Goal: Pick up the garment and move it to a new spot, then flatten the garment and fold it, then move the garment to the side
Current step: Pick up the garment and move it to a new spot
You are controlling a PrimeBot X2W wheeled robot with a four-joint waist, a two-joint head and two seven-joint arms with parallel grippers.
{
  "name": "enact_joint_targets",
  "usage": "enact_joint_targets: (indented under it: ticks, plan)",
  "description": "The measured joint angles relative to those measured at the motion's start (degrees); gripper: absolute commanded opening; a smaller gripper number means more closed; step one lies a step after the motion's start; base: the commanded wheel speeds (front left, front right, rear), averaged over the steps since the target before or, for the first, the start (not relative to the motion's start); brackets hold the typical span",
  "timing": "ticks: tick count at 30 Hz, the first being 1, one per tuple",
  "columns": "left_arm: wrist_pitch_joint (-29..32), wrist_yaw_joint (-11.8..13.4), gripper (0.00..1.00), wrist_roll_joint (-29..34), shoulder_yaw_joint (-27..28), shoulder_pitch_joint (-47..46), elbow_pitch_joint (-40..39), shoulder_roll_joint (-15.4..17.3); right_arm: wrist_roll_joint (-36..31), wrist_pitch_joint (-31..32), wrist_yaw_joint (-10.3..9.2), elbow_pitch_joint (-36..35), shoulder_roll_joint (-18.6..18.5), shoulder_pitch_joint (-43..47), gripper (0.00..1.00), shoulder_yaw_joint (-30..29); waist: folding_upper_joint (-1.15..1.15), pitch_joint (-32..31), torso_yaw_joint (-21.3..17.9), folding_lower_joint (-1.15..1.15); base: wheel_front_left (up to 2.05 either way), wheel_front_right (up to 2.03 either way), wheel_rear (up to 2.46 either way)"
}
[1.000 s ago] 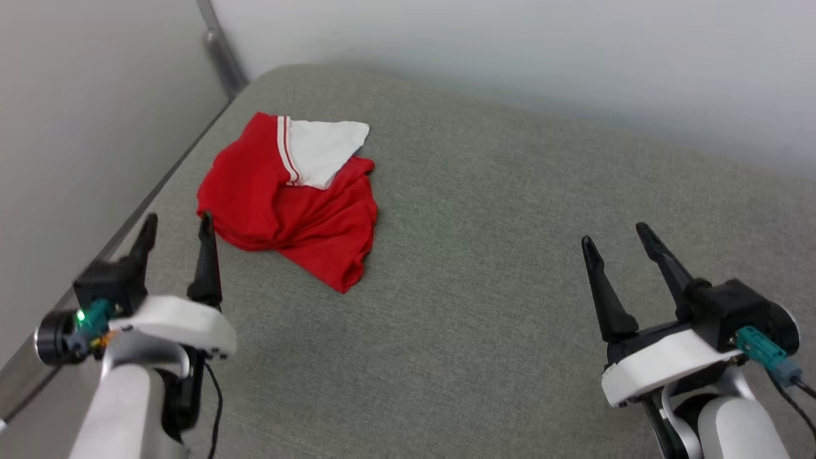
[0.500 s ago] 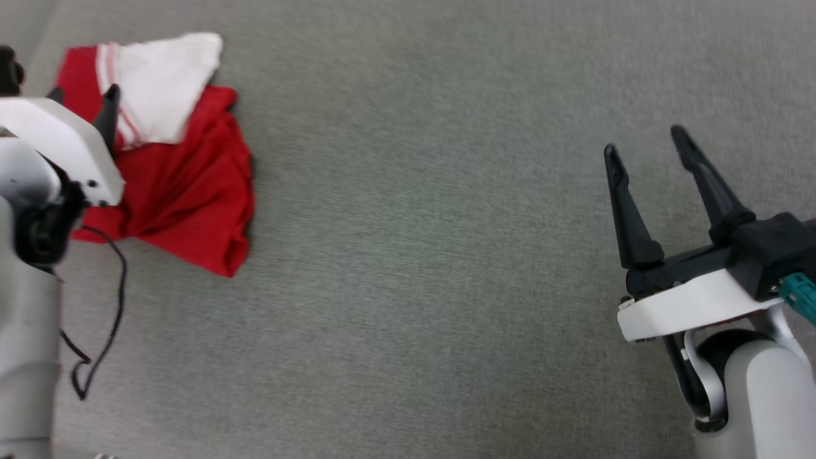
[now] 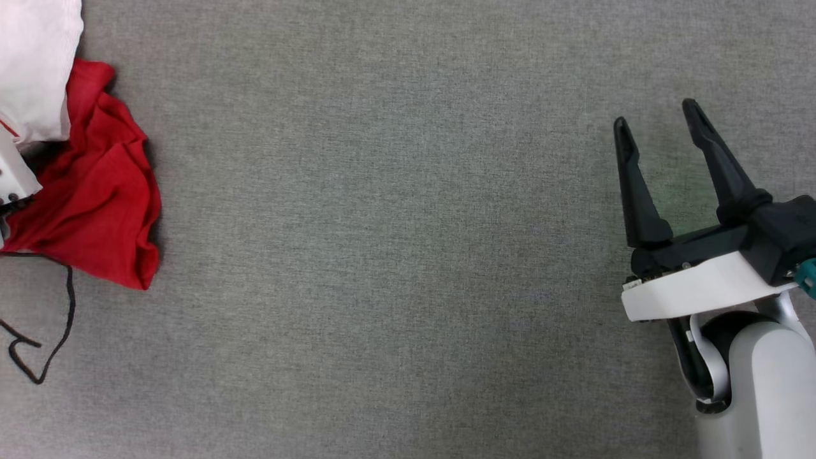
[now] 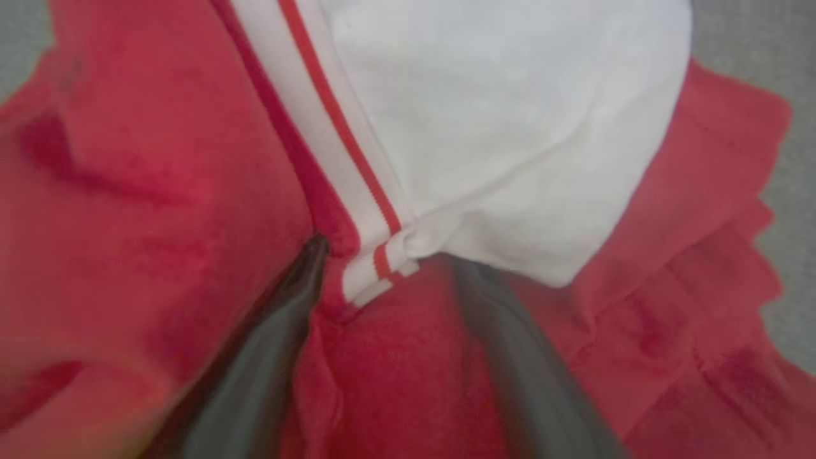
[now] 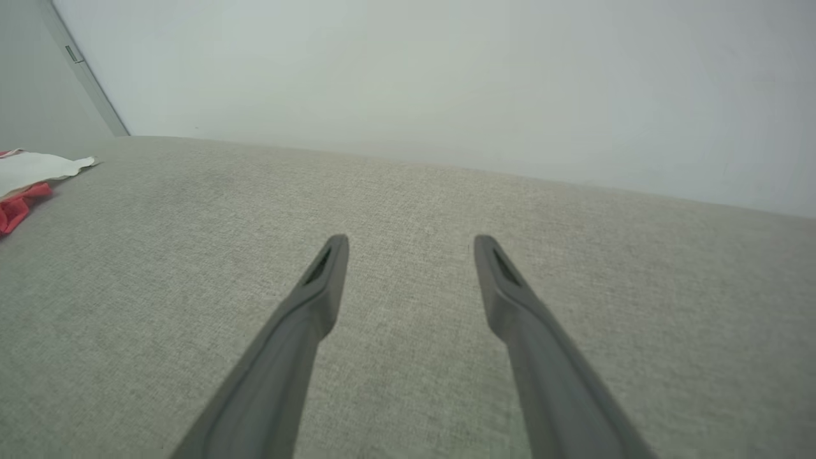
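The garment (image 3: 95, 191) lies crumpled at the left edge of the head view, red with a white sleeve (image 3: 35, 70) on top. In the left wrist view my left gripper (image 4: 392, 255) is open and pressed down into the garment (image 4: 159, 191). Its two fingers (image 4: 280, 338) straddle a fold of red cloth just below the end of the red-white striped sleeve seam (image 4: 357, 191). My right gripper (image 3: 656, 115) hovers open and empty over the grey surface, far to the right of the garment. The right wrist view has the garment (image 5: 22, 191) small at its far left.
The grey fabric surface (image 3: 382, 255) stretches between the garment and my right gripper. A loose black cable (image 3: 44, 331) from my left arm hangs over it at the lower left. A pale wall (image 5: 446, 76) rises behind the surface's far edge.
The head camera has tipped down and swung, shifting the whole picture. My left arm has reached forward from beside the garment onto it, fingers now in the cloth. The right gripper stays open.
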Motion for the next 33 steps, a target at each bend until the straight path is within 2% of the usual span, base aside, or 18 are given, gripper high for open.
enact_joint_targets:
  ticks: [1, 2, 6, 11, 16, 21, 27, 33]
  plan:
    - [-0.01, 0.01, 0.03, -0.04, -0.01, -0.08, 0.09, -0.03, 0.0, -0.01, 0.0, 0.2, 0.0, -0.02, 1.0, -0.13, 0.0, -0.06, 0.05, 0.0, 0.0, 0.0, 0.0]
    - [-0.01, 0.15, 0.0, -0.03, -0.13, -0.19, 0.26, -0.11, 0.01, -0.1, 0.0, 0.42, 0.0, -0.05, 1.0, -0.22, 0.0, -0.27, 0.13, 0.0, 0.0, 0.0, 0.0]
    - [-4.04, 0.58, 0.0, 2.35, -2.01, 0.26, 0.48, -0.59, 0.1, -0.4, 0.0, 1.4, 0.0, -0.16, 1.0, -0.15, 0.0, -2.07, 0.51, 0.01, 0.0, 0.0, 0.0]
    - [-12.5, 0.93, 0.0, 5.77, -4.34, 1.23, -0.21, -1.96, 0.73, -0.8, 0.0, 2.79, 0.0, 0.4, 1.0, -0.56, 0.0, -6.09, 1.26, 0.02, 0.0, 0.0, 0.0]
    - [-22.24, 1.69, 0.0, 8.24, -5.35, 0.7, -3.31, -2.25, 2.1, -1.22, 0.0, 4.43, 0.0, 2.51, 1.0, -1.51, 0.0, -11.39, 2.03, 0.01, 0.0, 0.0, 0.0]
    - [-29.11, 1.81, 0.0, 10.38, -7.02, 0.92, -7.19, -3.44, 3.6, -1.66, 0.0, 5.57, 0.0, 5.54, 1.0, -2.99, 0.0, -17.23, 2.32, 0.01, 0.0, 0.0, 0.0]
    - [-34.95, 2.57, 0.0, 10.82, -8.69, 3.45, -13.81, -7.5, 4.77, -1.63, 0.0, 6.1, 0.0, 9.35, 1.0, -4.52, 0.0, -23.64, 1.24, 0.01, 0.0, 0.0, 0.0]
    - [-36.21, 2.64, 0.0, 10.14, -12.45, 9.44, -20.61, -13.61, 5.63, -0.63, 0.0, 6.11, 0.01, 12.46, 1.0, -5.49, 0.0, -27.74, -3.01, 0.01, 0.0, 0.0, 0.0]
